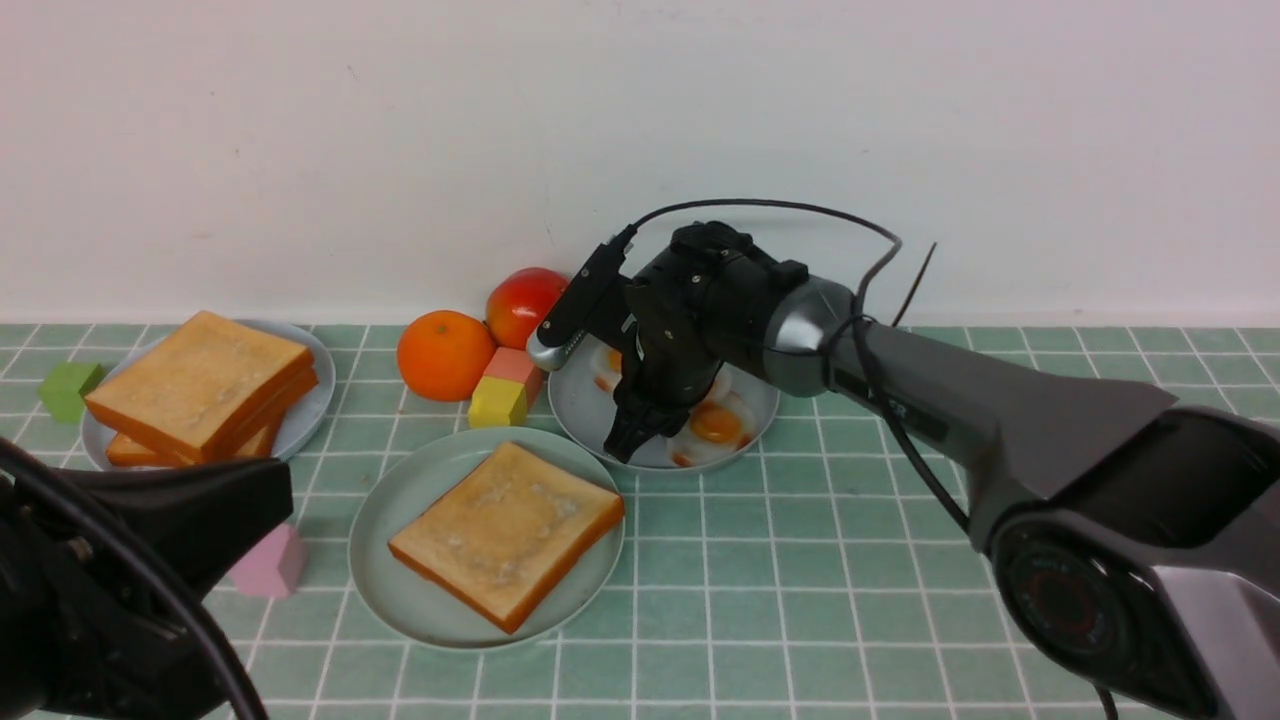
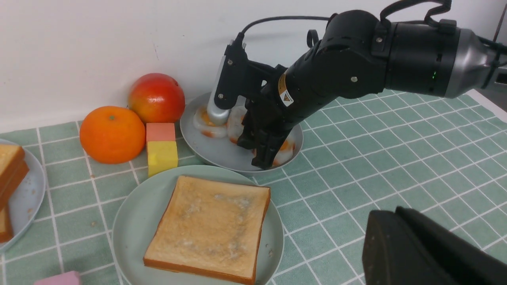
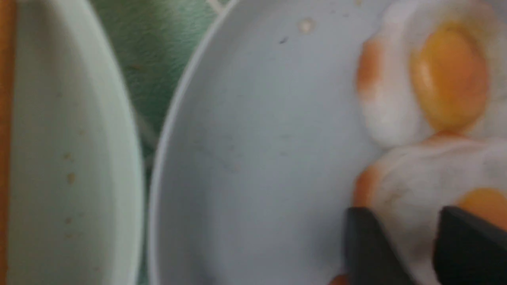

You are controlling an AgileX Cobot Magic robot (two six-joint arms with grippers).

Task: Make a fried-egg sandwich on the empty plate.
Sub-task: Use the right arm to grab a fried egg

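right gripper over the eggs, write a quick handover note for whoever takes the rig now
Right gripper: fingers down at a fried egg on the grey plate, partly open; can't tell if it has a grip.
Left gripper: fingers near shut, nothing seen in them, off to the near left.
Done: one toast slice on the mint-green plate.
Left: egg onto that slice, then a second slice from the stack on the bluish-white plate on top.

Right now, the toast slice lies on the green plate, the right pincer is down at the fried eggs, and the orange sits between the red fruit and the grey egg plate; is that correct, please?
Not quite: the front view shows the red fruit between the orange and the grey egg plate.
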